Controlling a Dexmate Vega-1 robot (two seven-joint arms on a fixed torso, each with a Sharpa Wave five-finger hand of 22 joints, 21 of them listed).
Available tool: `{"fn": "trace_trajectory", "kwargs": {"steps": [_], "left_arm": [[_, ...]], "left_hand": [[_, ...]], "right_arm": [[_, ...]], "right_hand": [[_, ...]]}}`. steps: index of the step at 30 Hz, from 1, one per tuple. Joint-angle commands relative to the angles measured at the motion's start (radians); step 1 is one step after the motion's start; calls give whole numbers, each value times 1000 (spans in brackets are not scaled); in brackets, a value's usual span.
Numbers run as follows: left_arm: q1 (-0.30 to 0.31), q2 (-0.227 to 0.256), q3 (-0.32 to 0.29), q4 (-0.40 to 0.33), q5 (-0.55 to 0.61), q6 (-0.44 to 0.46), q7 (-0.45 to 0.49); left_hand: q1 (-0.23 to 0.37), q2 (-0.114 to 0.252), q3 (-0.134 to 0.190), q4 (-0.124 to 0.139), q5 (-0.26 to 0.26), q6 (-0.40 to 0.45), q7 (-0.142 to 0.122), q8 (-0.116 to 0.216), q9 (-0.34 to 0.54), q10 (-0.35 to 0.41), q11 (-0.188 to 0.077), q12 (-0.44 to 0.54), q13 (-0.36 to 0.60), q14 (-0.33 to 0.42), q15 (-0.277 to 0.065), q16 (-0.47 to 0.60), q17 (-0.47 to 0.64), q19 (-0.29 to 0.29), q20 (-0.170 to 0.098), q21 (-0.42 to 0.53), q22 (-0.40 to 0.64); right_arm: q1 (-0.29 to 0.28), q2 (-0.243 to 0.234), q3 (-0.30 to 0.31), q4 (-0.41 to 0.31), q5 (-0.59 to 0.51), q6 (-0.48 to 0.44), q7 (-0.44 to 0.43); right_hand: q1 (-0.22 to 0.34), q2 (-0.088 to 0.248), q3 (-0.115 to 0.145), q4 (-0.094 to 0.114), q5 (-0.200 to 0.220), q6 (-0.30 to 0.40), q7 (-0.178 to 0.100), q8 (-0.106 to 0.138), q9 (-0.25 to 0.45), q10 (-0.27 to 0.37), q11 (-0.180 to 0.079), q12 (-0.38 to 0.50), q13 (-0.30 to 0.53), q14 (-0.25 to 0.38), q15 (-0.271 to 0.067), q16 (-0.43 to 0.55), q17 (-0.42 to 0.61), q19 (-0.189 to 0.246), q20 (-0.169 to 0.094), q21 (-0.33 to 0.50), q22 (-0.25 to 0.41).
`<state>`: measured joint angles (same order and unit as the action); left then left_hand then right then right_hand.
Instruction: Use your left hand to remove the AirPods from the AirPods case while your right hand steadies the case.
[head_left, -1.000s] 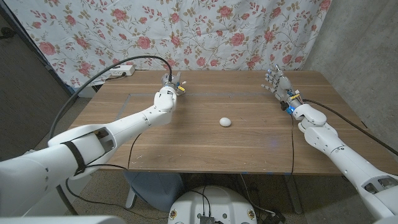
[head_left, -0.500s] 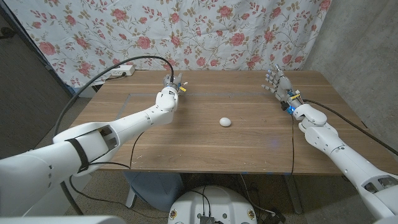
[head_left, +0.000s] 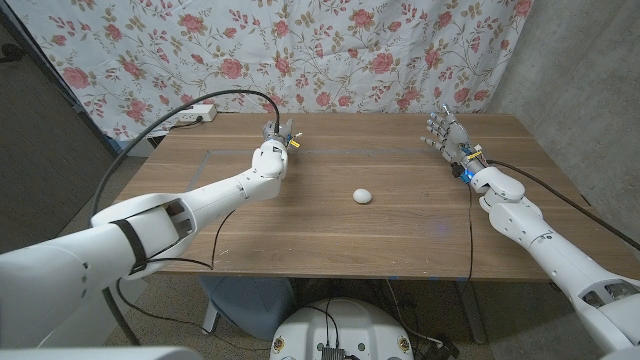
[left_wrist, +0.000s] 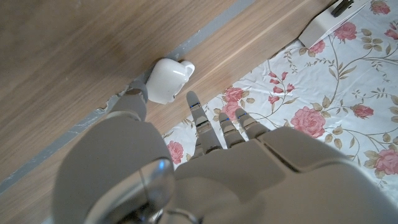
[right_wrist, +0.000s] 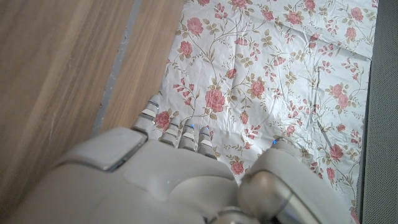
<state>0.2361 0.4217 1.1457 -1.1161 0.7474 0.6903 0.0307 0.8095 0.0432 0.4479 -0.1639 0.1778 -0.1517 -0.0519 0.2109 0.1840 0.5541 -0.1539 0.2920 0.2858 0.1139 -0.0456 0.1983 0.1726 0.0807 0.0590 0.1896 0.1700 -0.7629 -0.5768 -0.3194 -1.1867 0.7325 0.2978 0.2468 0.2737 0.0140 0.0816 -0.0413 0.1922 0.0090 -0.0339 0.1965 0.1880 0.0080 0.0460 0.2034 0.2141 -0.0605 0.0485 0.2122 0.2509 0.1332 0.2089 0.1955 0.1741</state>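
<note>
Head view, item 1: AirPods case (head_left: 362, 196), small, white, rounded, lid apparently closed; lies alone near the middle of the table (head_left: 330, 240), well apart from both hands.

Item 2: left hand (head_left: 274, 140), far-left part of the table, holds nothing; in the left wrist view its fingers (left_wrist: 198, 118) reach out straight and apart.

Item 3: right hand (head_left: 446, 134), far-right part of the table, fingers spread and upright, holds nothing.

Step in hand, as judged: approach not yet begun. Advice: bring the right hand in first and pin the case from its side, leaving the lid free; then let the left hand come from above, lift the lid and pinch each AirPod by its stem. The smooth shell will likely slide if pushed.

Surroundings: small white cup-like object (left_wrist: 168, 79) just beside the left hand, liable to be knocked as that arm swings inward; white power strip (head_left: 194, 115) at the far-left corner; floral curtain (head_left: 300, 50) behind. Nothing stands between either hand and the case.
</note>
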Motion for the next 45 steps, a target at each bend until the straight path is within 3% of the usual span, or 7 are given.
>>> {"fn": "trace_trajectory", "kwargs": {"steps": [1,45], "left_arm": [[-11,-24,18,42,-22,-5,24],[-11,-20,31,36,-68,6,34]], "left_hand": [[1,-6,-3,5,2,5,1,0,1,15,1,0,5,10,-1,4,2,5,3,4,2],[6,2,-12,7,1,19,-2,-5,2,18,1,-8,18,18,-2,1,2,11,8,3,2]], "right_arm": [[4,6,-1,10,3,0,1],[-17,0,3,-22,9,-9,-10]], "right_hand": [[2,8,2,-6,-1,6,1,7,5,2,3,7,0,-6,-3,4,-1,-8,0,-1,2],[-3,9,-1,-9,-1,7,0,5,5,2,4,7,0,-7,-3,6,-4,-8,0,-1,2]]}}
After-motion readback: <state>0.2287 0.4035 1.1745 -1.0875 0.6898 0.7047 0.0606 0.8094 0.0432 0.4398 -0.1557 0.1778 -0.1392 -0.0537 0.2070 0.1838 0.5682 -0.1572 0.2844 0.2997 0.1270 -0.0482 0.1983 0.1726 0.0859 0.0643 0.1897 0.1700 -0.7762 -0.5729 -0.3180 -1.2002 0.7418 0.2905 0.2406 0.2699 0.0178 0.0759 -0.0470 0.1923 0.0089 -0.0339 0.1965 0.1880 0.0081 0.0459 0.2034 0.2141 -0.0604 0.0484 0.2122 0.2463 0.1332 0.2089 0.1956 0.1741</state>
